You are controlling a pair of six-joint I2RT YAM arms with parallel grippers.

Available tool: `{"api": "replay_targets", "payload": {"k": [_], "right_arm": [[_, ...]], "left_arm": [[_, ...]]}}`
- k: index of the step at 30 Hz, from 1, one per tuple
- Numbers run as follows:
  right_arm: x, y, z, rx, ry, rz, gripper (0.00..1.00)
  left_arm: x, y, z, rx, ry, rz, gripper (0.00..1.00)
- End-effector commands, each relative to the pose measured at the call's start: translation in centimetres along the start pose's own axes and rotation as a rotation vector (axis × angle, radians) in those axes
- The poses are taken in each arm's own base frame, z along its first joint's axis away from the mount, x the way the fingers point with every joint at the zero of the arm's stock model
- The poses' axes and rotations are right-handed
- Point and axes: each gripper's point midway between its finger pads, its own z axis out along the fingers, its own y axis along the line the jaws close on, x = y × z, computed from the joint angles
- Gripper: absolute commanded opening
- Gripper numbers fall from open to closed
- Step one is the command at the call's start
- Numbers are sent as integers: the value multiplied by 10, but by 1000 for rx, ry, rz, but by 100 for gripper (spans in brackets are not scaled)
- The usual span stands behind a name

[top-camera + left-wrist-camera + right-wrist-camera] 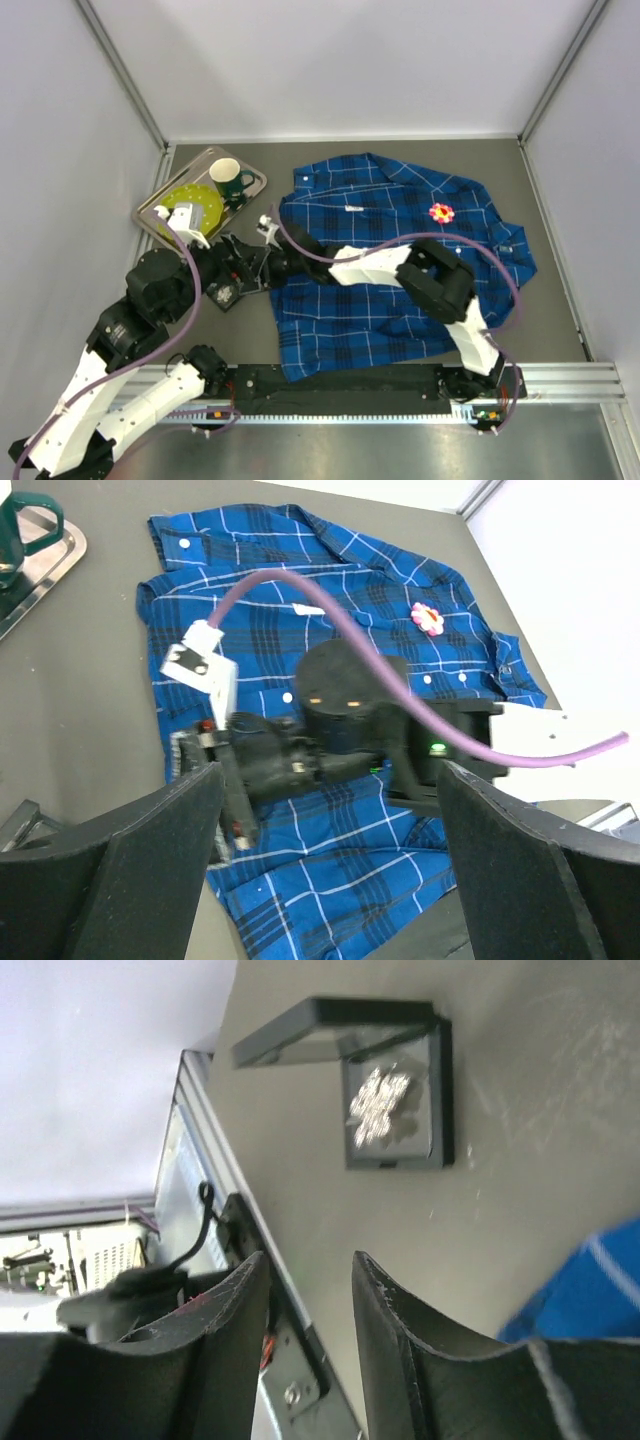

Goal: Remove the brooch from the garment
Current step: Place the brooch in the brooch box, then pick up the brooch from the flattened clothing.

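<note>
Left hand [330,780] wide, right hand [310,1265] narrow, empty, flower-shaped brooch [441,212] on plaid garment [360,190]

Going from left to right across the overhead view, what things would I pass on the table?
Yellow-green plate → green mug → plaid shirt → pink flower brooch, pinned on the right part of the shirt.

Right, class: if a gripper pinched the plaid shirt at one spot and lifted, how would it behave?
Probably floppy: the shirt lies flat with soft creases, so it would likely tent and drape. Pulling the flower brooch would probably drag cloth up with it.
</note>
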Motion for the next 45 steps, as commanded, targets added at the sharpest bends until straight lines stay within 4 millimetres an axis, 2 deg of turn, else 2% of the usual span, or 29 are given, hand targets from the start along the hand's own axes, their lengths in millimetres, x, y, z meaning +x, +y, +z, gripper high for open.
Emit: {"api": "replay_targets", "payload": {"k": [1, 2, 3, 4, 5, 6, 7, 8, 9, 10, 11, 13, 14, 16, 18, 19, 21, 22, 25, 27, 32, 36, 37, 39, 40, 41, 42, 44, 45], "right_arm": [[-19, 30, -61, 2, -78, -91, 39], [-7, 12, -71, 45, -61, -78, 39], [-13, 24, -90, 31, -93, -100, 39], [-12, 17, -101, 50, -102, -92, 39], [-2, -8, -113, 97, -96, -59, 39], [-8, 3, -135, 80, -135, -70, 38], [-7, -10, -146, 122, -152, -50, 38], [-1, -34, -163, 180, -166, -14, 36], [-1, -43, -175, 211, -183, -1, 36], [-9, -36, -196, 209, -242, -11, 36], [2, -54, -208, 257, -238, 21, 36], [-6, -68, -243, 299, -332, 51, 36], [-4, -75, -255, 326, -348, 73, 36], [-11, -97, -285, 393, -427, 117, 36], [-15, -106, -313, 437, -494, 145, 36], [-21, -120, -330, 469, -542, 178, 36], [-26, -133, -351, 500, -590, 215, 36], [-32, -146, -369, 526, -639, 259, 35], [-44, -169, -403, 577, -735, 336, 36], [-49, -182, -419, 613, -777, 370, 37], [-73, -213, -468, 698, -915, 443, 38], [-92, -233, -479, 720, -967, 473, 39], [-99, -236, -483, 719, -985, 474, 39], [-107, -254, -489, 723, -1010, 517, 40], [-113, -257, -492, 720, -1025, 524, 40], [-110, -271, -489, 729, -1011, 569, 40], [-122, -272, -495, 706, -1057, 556, 40], [-130, -281, -502, 700, -1093, 574, 40], [-134, -289, -502, 701, -1105, 581, 40]], "left_arm": [[-15, -16, 9, 68, -69, -38, 92], [-14, -18, 12, 74, -63, -38, 92], [-13, -19, 14, 78, -61, -41, 92], [-11, -20, 19, 79, -51, -43, 92], [-9, -22, 23, 85, -46, -47, 92], [-8, -25, 26, 96, -41, -59, 91], [-7, -28, 34, 108, -44, -67, 91], [-6, -31, 37, 125, -46, -81, 91], [-4, -37, 41, 155, -37, -105, 91], [5, -39, 51, 164, -16, -114, 91], [-2, -48, 55, 205, -45, -131, 90], [11, -58, 71, 252, 5, -154, 89], [5, -66, 76, 287, -17, -158, 88], [19, -72, 96, 304, 39, -163, 86], [19, -83, 109, 354, 41, -157, 83], [32, -85, 124, 356, 91, -153, 82], [32, -95, 140, 393, 94, -156, 79], [46, -98, 156, 405, 145, -151, 77], [60, -109, 187, 442, 194, -154, 72], [69, -121, 198, 486, 208, -121, 71], [101, -136, 254, 502, 243, 23, 70], [125, -148, 296, 547, 270, 121, 67], [133, -151, 314, 553, 279, 134, 66], [140, -156, 331, 576, 272, 174, 64], [149, -158, 349, 575, 274, 181, 63], [152, -160, 358, 581, 271, 189, 60], [154, -163, 367, 594, 257, 193, 59], [167, -169, 388, 628, 255, 185, 59], [188, -166, 401, 628, 273, 168, 59]]}}
